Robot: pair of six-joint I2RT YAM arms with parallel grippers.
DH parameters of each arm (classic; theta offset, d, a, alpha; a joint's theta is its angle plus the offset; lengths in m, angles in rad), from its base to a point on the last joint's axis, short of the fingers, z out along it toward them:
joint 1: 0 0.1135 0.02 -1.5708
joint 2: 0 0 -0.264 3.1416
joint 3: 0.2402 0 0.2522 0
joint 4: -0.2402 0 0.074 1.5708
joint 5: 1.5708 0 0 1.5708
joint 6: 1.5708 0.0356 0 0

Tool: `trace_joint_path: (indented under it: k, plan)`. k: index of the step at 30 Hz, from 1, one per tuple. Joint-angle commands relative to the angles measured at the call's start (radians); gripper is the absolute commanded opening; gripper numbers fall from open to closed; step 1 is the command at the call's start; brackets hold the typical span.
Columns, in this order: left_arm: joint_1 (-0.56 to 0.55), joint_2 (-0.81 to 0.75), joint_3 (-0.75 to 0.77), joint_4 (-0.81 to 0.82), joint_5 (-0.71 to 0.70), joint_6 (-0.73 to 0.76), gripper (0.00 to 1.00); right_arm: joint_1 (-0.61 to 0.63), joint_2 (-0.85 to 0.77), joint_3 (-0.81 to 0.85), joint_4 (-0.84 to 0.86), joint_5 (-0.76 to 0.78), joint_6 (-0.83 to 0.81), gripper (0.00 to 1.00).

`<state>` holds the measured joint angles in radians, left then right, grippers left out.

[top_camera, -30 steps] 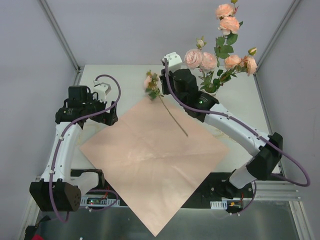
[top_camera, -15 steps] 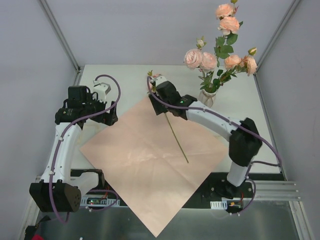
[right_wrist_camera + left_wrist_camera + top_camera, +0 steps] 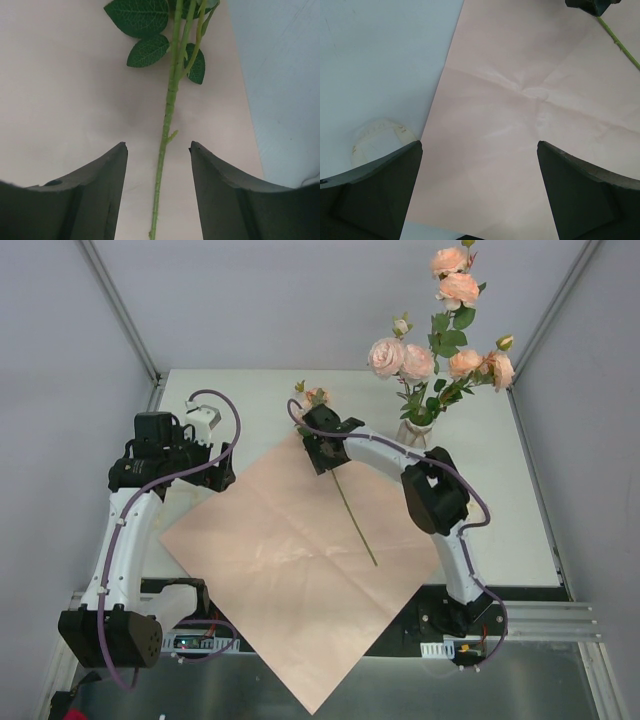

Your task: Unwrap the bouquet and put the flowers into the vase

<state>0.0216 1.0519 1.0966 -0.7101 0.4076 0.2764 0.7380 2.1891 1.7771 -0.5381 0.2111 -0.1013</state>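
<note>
**Right claw open over the last loose rose**

The right claw (image 3: 157,147) is standing open, its jaws straddling the green stem of the rose (image 3: 167,115) without touching it. The leaves (image 3: 145,30) are lying just ahead of the fingertips. A second ago this claw was shut and raised beside the vase. It has since swung down to the far corner of the wrapping paper (image 3: 300,570), so I judge that a fresh pick is beginning.

The rose is lying slantwise there, with its bloom pointing towards the far edge of the desk (image 3: 500,480) and its stem end towards the paper's middle. The vase (image 3: 413,435), already holding the other flowers (image 3: 415,362), is standing towards the far right corner, well apart.

The left claw (image 3: 480,150) is hanging wide open over the paper's left edge, holding nothing.
</note>
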Motion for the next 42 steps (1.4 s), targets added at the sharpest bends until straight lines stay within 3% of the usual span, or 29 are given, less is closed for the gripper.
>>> trace_joint_path:
  k: [1, 4, 9, 16, 24, 34, 42]
  plan:
    - [0.012, -0.020, 0.000, 0.009, 0.011, 0.009, 0.99, -0.012, 0.030, 0.041, -0.039, -0.021, 0.028, 0.56]
    - [0.012, -0.013, -0.001, 0.009, 0.016, 0.007, 0.99, -0.014, 0.047, 0.044, -0.037, -0.029, 0.029, 0.51]
    - [0.012, -0.007, -0.003, 0.009, 0.016, 0.004, 0.99, -0.026, 0.074, 0.053, -0.037, -0.042, 0.041, 0.35]
    - [0.012, 0.002, -0.001, 0.011, 0.016, 0.006, 0.99, -0.032, 0.087, 0.058, -0.030, -0.056, 0.051, 0.01]
    - [0.012, 0.011, 0.005, 0.009, 0.016, -0.005, 0.99, -0.012, -0.044, 0.010, 0.064, -0.055, 0.048, 0.01]
    - [0.011, 0.005, 0.011, 0.009, 0.011, -0.026, 0.99, 0.072, -0.382, -0.088, 0.303, -0.114, -0.129, 0.01]
    - [0.012, -0.012, 0.029, 0.003, 0.007, -0.028, 0.99, 0.092, -0.610, -0.064, 0.443, -0.088, -0.222, 0.01]
